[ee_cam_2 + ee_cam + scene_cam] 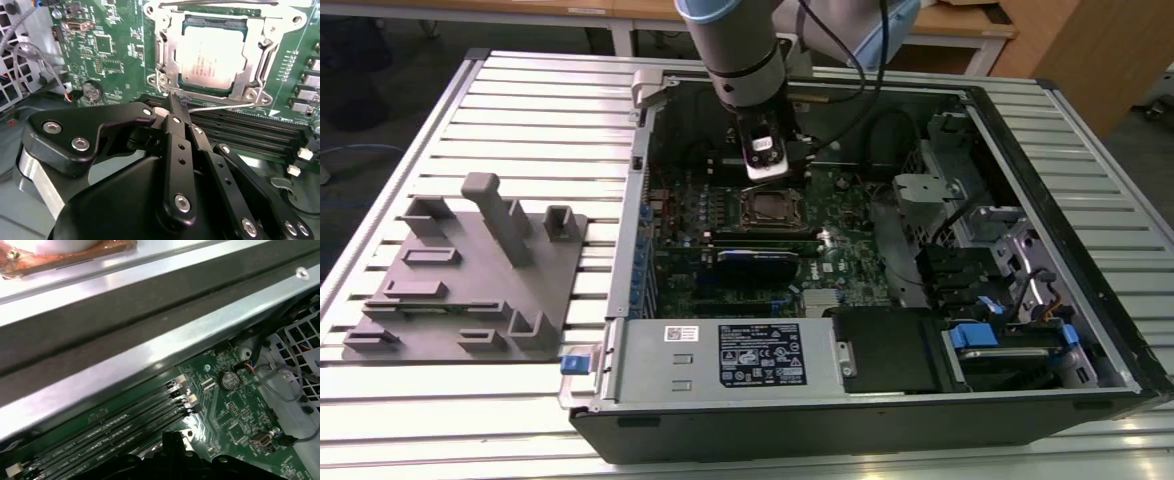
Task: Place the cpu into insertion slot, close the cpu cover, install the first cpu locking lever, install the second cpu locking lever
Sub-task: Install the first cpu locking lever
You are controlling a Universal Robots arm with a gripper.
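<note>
The claw (176, 102) is drawn fully shut. Its tips touch a thin silver locking lever (220, 105) along the edge of the insertion slot (154, 80) nearest the claw; whether they pinch it is unclear. Just beyond the tips the cpu (212, 55) sits in the slot, with the cpu cover (167, 52) flat over its edges.

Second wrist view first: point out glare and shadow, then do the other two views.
Second wrist view: glare bleaches the cpu face, the tool is dark. First wrist view: the case rail shines brightly, beside a shaded band. Exterior view: the table slats are bright, the slot lies in shade.
</note>
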